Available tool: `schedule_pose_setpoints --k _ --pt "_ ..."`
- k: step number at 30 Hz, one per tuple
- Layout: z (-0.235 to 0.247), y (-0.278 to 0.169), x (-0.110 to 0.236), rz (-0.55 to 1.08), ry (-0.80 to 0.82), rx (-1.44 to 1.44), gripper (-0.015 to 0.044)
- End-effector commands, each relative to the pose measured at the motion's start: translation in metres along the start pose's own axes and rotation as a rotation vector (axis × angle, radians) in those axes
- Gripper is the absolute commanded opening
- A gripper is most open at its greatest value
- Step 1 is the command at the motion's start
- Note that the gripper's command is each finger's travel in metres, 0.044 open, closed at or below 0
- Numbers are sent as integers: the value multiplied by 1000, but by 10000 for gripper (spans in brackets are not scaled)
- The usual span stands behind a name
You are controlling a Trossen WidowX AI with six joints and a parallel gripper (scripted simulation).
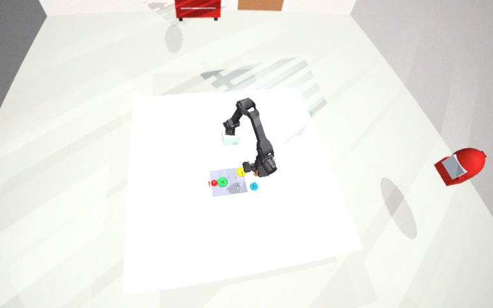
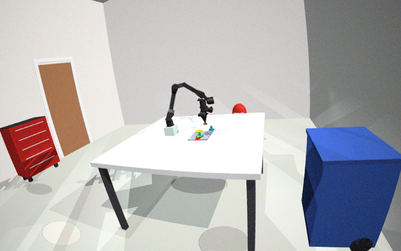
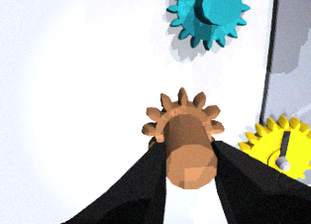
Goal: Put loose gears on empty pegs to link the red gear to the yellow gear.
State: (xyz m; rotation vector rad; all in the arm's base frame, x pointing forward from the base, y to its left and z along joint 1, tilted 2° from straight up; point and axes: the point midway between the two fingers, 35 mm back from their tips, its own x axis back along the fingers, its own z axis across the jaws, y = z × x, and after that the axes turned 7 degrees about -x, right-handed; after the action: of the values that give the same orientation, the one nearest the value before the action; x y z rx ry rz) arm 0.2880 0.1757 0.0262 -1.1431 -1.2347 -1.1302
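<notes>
Brown all over, teeth and knob alike, on the gear [image 1: 255, 173] [image 2: 205, 123] [image 3: 190, 166] in the black pincer [image 2: 205, 119] [image 3: 187, 151]. In the wrist view, teal at twelve o'clock on another gear [image 1: 254, 186] [image 2: 211, 128] [image 3: 213, 12]; yellow with a black stripe at four o'clock on a third [image 1: 241, 171] [image 2: 198, 131] [image 3: 292, 149].

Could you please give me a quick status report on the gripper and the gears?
Gripper shut on brown gear. Green gear on board. Blue gear loose on table. No obstruction seen.
</notes>
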Motion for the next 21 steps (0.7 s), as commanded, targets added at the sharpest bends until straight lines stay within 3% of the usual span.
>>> schedule_pose_setpoints --k 1,21 --pt "2 2 16 -12 7 -2 0" --pt "2 -4 77 -5 7 -5 0"
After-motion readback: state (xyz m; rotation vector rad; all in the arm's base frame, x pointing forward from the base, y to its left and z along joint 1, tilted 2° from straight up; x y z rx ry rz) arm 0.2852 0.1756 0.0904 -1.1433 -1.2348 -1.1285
